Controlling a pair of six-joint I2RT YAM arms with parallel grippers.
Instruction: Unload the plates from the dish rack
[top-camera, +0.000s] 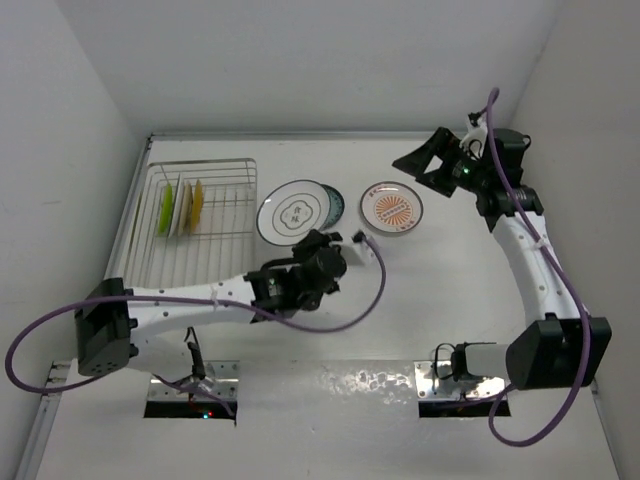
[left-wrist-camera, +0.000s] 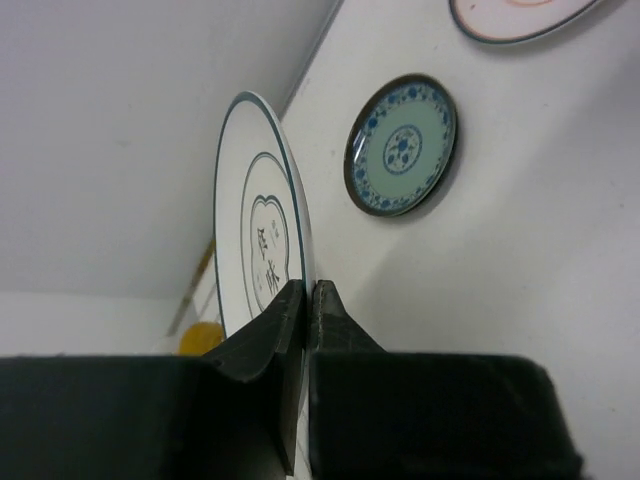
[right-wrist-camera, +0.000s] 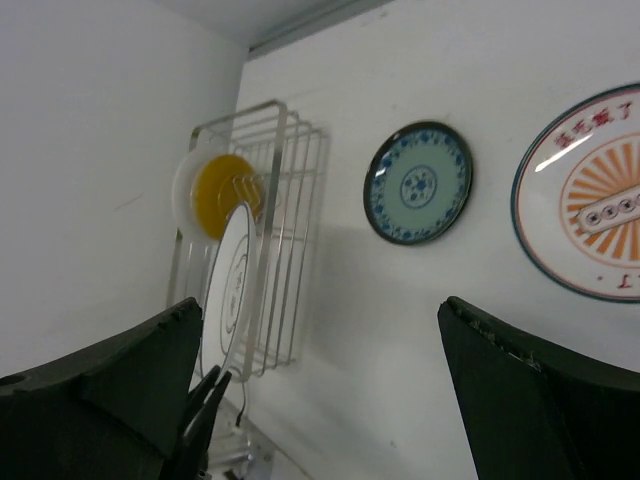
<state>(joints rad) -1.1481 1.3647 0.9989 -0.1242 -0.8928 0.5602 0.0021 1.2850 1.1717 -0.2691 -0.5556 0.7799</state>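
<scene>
Jaws on the left arm pinch a white, dark-lined plate (top-camera: 293, 212) beside the dish rack (top-camera: 225, 240); right jaws gape wide near the far right corner of the desk (top-camera: 440, 300).

A robotics lab test cell, not a kitchen: plain white walls (top-camera: 60, 120) box in a white table (top-camera: 430, 290). Purple cables (top-camera: 383, 278) trail from two arms (top-camera: 190, 300) on bolted metal brackets (top-camera: 190, 397). A lone dish rack (top-camera: 205, 225) stands left of the left gripper (top-camera: 320, 240).

white table (top-camera: 430, 290) — white walls (top-camera: 300, 60) around it
</scene>
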